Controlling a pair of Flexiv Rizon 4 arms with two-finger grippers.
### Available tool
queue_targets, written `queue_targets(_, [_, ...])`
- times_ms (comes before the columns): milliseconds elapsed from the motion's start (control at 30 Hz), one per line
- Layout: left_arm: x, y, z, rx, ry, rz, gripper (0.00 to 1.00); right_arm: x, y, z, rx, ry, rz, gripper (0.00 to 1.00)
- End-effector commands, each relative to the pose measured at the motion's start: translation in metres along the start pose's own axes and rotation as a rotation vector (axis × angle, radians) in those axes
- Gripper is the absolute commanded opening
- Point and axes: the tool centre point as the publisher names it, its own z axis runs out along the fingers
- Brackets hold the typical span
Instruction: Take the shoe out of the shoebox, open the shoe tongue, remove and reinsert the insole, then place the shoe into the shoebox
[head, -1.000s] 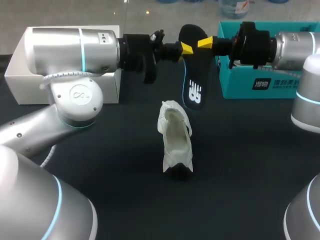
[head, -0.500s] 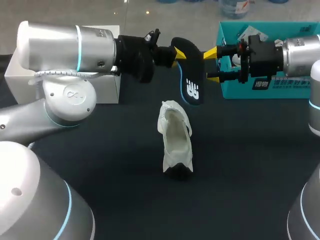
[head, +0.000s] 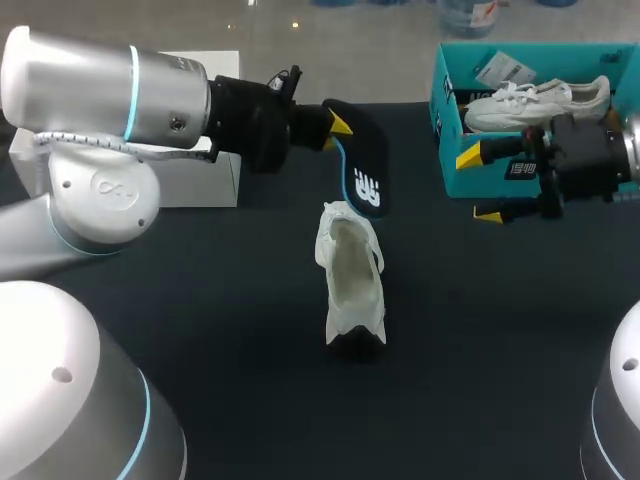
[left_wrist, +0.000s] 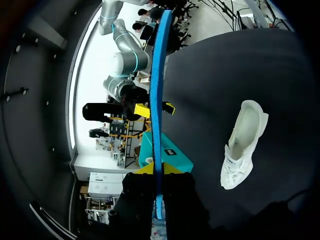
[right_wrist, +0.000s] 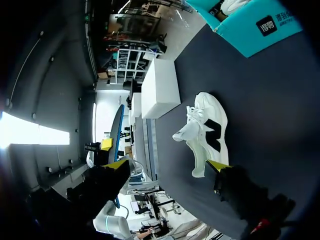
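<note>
Head view: even overhead light, no hard shadows. The table (head: 200, 330) is matte dark and eats contrast, so the black insole (head: 358, 165) and the right gripper (head: 480, 185) barely separate from it. Only the yellow tips pop. The white arm shells are the brightest thing, nearly washed out. Dark patch at the shoe's near end, shadow or trim, can't tell. Specular streaks on the left arm (head: 70, 80).

Left wrist view: strong backlight from the room. The left gripper (left_wrist: 157, 170) is near-silhouette, the shoe evenly lit.

Right wrist view: blown-out patch beyond the table, the gripper dark, the shoebox (right_wrist: 250, 27) well lit.
</note>
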Motion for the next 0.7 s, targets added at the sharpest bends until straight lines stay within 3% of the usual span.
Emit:
queue_targets(33, [0.001, -0.004, -0.006, 0.0, 0.008, -0.006, 0.0, -0.008, -0.005, -0.023, 0.029, -0.056, 0.02, 1.0])
queue_targets(300, [-0.001, -0.009, -0.008, 0.002, 0.009, -0.013, 0.0, -0.019, -0.02, -0.039, 0.042, -0.115, 0.05, 1.0])
queue_targets(700, [-0.004, -0.01, -0.008, 0.005, 0.0, -0.01, 0.0, -0.019, -0.02, -0.039, 0.042, -0.115, 0.05, 1.0])
